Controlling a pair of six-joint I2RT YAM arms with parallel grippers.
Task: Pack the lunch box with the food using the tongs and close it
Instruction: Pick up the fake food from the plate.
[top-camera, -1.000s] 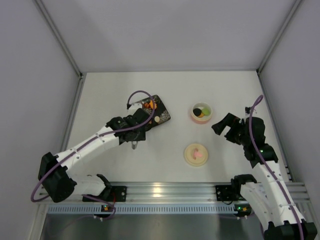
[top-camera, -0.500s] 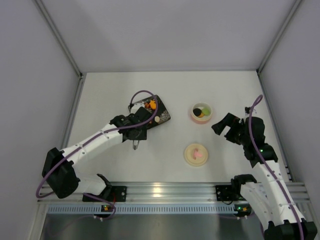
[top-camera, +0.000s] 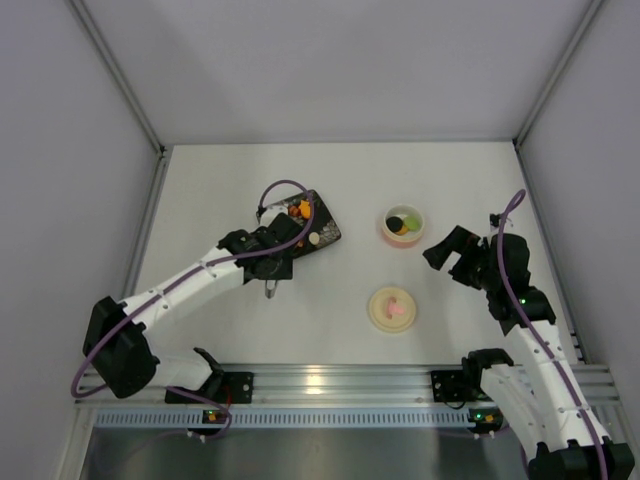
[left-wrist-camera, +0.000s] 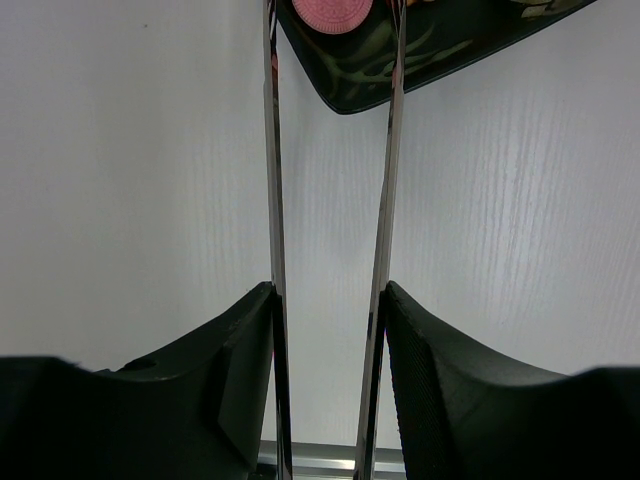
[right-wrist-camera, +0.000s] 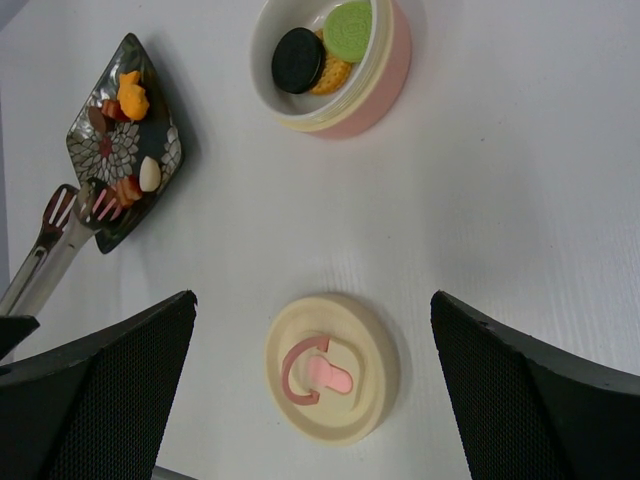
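free: gap bowl (right-wrist-camera: 385, 95)–lid (right-wrist-camera: 335, 370) | blocked: plate (right-wrist-camera: 105, 158) near side, L arm (top-camera: 195, 282) + tongs (left-wrist-camera: 389, 150) over it

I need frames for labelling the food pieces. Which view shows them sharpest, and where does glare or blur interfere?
Right wrist view: sharpest, evenly lit; food pieces, plate, lunch box all clear. Left wrist view: tongs gleam, one pink piece cropped. Top view: pieces tiny, glare on rail.

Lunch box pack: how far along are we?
Done: three pieces, black, green and orange-brown, sit in the lunch box. In hand: the left hand grips the tongs, a pink piece between their arms at the edge of the plate. Left: several pieces on it, then the lid, lying off the box on the table. Right hand open, empty.
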